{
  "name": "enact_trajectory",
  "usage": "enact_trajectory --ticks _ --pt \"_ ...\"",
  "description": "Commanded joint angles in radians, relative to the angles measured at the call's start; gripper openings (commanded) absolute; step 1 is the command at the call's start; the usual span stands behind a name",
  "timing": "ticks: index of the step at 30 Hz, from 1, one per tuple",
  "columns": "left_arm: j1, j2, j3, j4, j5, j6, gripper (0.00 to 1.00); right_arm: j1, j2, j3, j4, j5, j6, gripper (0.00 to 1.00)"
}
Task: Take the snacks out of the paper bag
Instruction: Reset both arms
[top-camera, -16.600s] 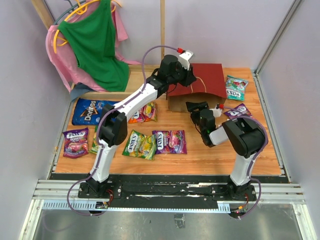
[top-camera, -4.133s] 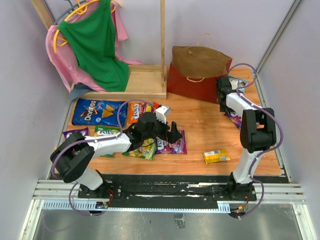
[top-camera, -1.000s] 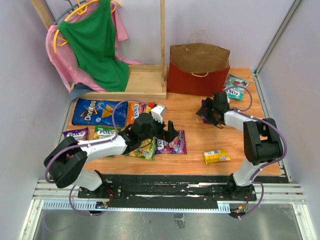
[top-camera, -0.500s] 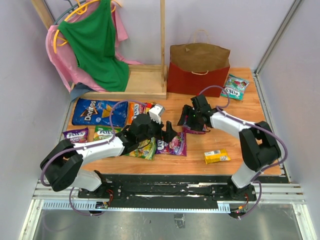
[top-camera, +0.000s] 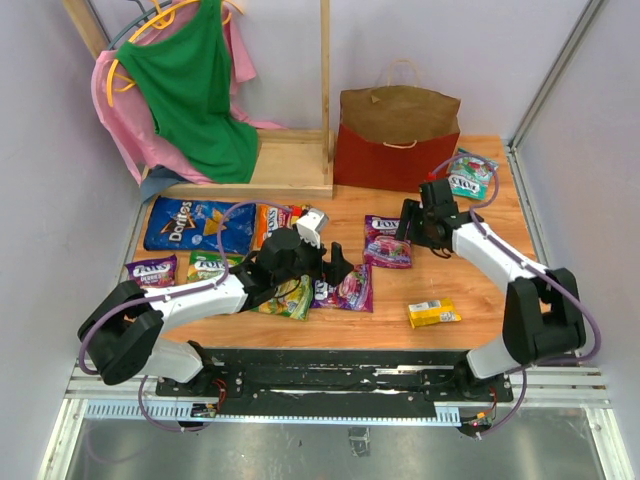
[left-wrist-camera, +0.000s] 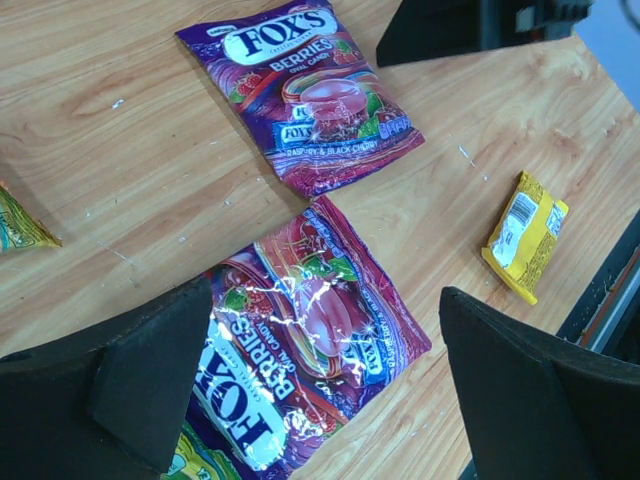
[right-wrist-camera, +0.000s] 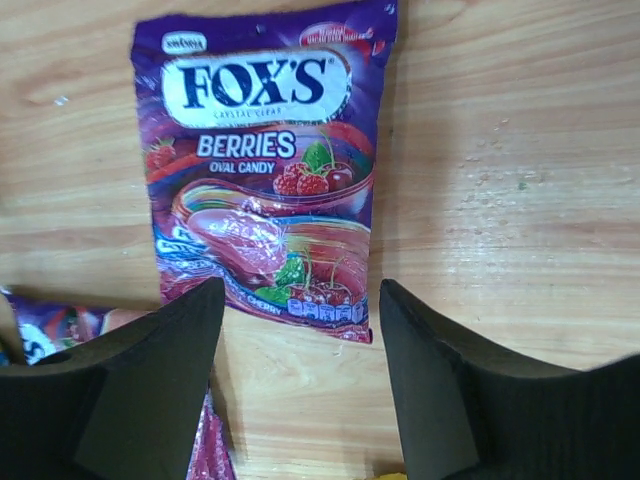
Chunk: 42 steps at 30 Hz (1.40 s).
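Now right end effector (right-wrist-camera: 300, 300) hovers open, empty, over a purple packet (right-wrist-camera: 265, 170) on the surface (right-wrist-camera: 500, 150), left end effector (left-wrist-camera: 322, 300) wide; next, probably grip that packet and shift it left

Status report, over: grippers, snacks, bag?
Grippers open: left gripper over one purple packet, right gripper above second purple packet, lying flat. Upright paper bag behind. Nothing blocking.

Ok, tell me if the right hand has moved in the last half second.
Yes. The right hand has drawn back to the right along the bag's front, open, leaving the purple packet flat on the table just left of it.
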Motion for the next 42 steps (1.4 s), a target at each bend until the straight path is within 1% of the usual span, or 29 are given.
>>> enact_trajectory --ticks 1,3,5,8,12,20,25,28,31,34,36,39,42 --pt "-0.006 -0.021 -0.005 0.019 -0.012 0.007 1.00 0.002 0.093 0.008 0.006 0.033 -0.049 0.62" --pt "-0.006 -0.019 -0.003 0.015 -0.012 0.008 1.00 0.015 0.142 0.030 0.012 0.038 -0.047 0.59" --pt "-0.006 -0.020 -0.003 0.011 -0.018 0.010 1.00 0.038 0.185 0.048 0.015 0.039 -0.034 0.58" --pt "-0.006 -0.021 0.001 0.000 -0.026 0.014 1.00 0.087 0.242 0.065 0.031 0.062 0.017 0.61" --pt "-0.006 -0.029 0.008 -0.019 -0.038 0.020 1.00 0.138 0.330 0.120 0.051 0.076 0.074 0.61" --pt "-0.002 -0.072 -0.008 -0.046 -0.071 0.016 1.00 0.204 0.470 0.269 0.088 0.061 0.097 0.60" --pt "0.049 -0.097 -0.033 -0.026 -0.011 -0.024 1.00 0.246 0.518 0.340 0.091 0.042 0.080 0.60" --pt "0.086 -0.093 -0.033 -0.046 -0.022 -0.034 1.00 0.263 0.522 0.349 0.092 0.029 0.064 0.61" --pt "0.112 -0.098 -0.024 -0.077 -0.049 -0.029 1.00 0.266 0.489 0.333 0.090 0.012 0.028 0.63" --pt "0.156 -0.123 -0.032 -0.083 -0.048 -0.032 1.00 0.263 0.407 0.305 0.066 0.054 -0.011 0.69" --pt "0.192 -0.146 -0.031 -0.095 -0.040 -0.036 1.00 0.260 0.335 0.277 0.047 0.072 -0.033 0.79" --pt "0.239 -0.191 -0.046 -0.110 -0.074 -0.027 1.00 0.260 0.190 0.200 0.073 0.045 -0.070 0.99" --pt "0.275 -0.239 -0.041 -0.144 -0.121 -0.012 1.00 0.249 0.042 0.097 0.110 0.035 -0.082 0.98"
